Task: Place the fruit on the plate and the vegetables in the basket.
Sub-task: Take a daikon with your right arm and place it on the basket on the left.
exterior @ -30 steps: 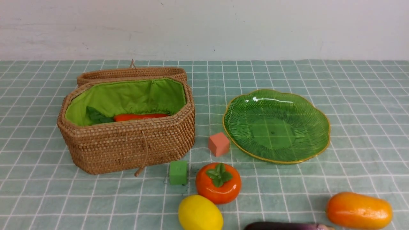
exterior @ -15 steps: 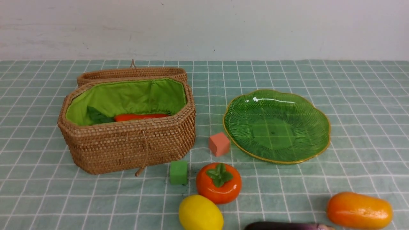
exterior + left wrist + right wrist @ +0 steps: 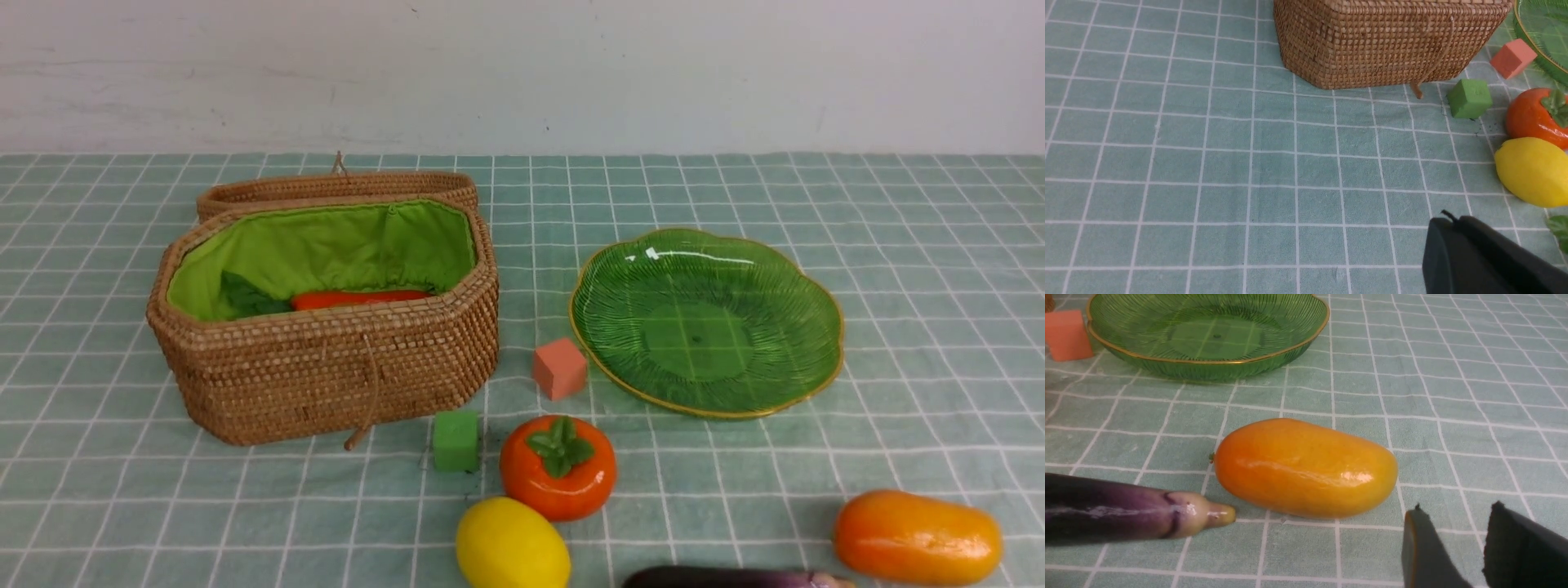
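Observation:
The wicker basket stands open at the left with the carrot inside. The green plate sits at the right and holds nothing. The persimmon, lemon, mango and eggplant lie on the cloth near the front edge. No gripper shows in the front view. My left gripper is shut and empty above the cloth, near the lemon. My right gripper is open and empty, just beside the mango and the eggplant. Potato and radish are out of view.
A pink cube sits between basket and plate. A green cube lies in front of the basket, beside the persimmon. The basket lid hangs behind it. A green leaf tip shows at the edge of the left wrist view.

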`<state>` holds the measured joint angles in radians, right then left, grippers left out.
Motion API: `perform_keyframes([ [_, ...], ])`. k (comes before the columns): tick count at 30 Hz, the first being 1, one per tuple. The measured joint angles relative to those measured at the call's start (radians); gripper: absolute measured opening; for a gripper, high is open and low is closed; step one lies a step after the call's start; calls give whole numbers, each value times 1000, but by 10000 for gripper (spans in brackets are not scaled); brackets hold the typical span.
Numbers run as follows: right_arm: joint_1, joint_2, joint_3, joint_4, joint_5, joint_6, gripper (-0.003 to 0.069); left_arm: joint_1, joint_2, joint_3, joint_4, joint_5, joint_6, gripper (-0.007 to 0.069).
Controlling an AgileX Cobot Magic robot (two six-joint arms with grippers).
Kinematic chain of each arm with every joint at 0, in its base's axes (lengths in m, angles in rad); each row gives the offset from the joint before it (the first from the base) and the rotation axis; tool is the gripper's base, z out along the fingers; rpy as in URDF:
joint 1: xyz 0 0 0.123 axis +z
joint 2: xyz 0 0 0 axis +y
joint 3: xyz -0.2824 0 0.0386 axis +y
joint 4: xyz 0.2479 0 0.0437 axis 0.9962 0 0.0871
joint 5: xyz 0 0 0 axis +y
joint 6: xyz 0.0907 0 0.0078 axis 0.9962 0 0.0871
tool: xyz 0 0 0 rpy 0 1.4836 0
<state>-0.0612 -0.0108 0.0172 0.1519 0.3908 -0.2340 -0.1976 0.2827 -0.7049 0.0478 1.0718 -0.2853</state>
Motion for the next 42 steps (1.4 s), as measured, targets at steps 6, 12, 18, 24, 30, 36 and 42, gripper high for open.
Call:
perform_keyframes([
  [6, 0, 0, 0, 0, 0, 0, 241, 0, 0, 0, 22, -39, 0, -13],
  [12, 0, 0, 0, 0, 0, 0, 241, 0, 2, 35, 48, -242, 0, -13],
  [18, 0, 0, 0, 0, 0, 0, 241, 3, -91, 205, 41, -476, 0, -13],
  [24, 0, 0, 0, 0, 0, 0, 241, 136, -282, 441, 26, -533, 25, -9],
  [30, 0, 0, 0, 0, 0, 0, 241, 236, -291, 687, 26, -612, 77, -5],
  [36, 0, -1, 0, 0, 0, 0, 241, 240, -291, 730, 26, -672, 79, -1],
  [42, 0, -1, 0, 0, 0, 0, 241, 241, -291, 733, 25, -682, 80, 5],
])
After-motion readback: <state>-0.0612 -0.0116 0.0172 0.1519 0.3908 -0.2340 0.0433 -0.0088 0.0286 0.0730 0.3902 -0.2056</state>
